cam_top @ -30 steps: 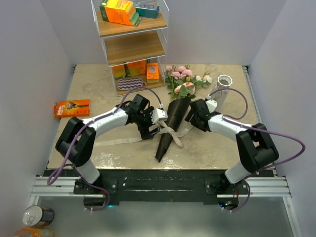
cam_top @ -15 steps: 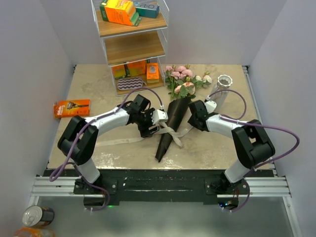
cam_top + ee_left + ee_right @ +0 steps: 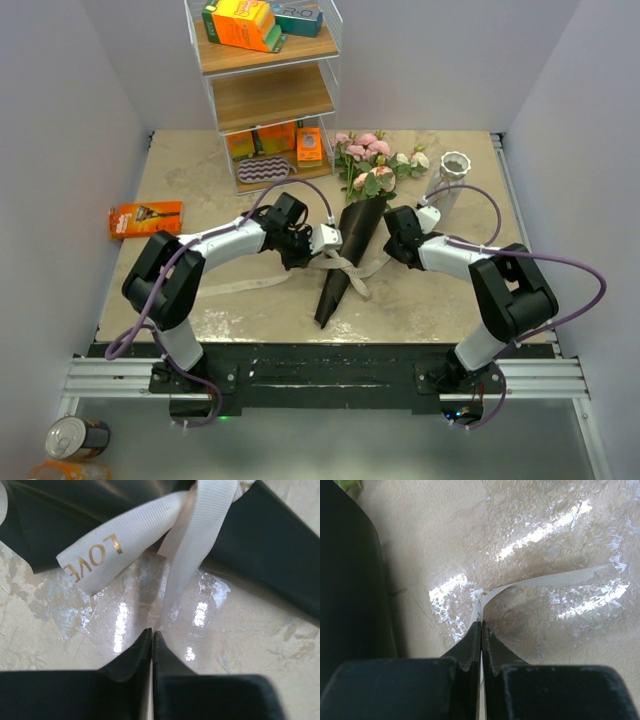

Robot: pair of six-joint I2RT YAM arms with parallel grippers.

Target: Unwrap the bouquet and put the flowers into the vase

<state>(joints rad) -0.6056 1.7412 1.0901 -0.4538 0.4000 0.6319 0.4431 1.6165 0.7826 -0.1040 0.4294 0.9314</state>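
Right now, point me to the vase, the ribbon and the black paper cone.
vase [image 3: 454, 165], top view, on its wavy mouth.
ribbon [image 3: 100, 555], left wrist view, on the loop printed LOVE.
black paper cone [image 3: 357, 228], top view, on its wide upper half.

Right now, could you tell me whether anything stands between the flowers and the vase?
Nothing stands on the table between the flowers and the vase; only the black paper cone and its tied ribbon wrap the stems.

You get bright, even overhead light; white glare blotches the glossy counter [image 3: 420, 540] beside the ribbon [image 3: 550, 580].
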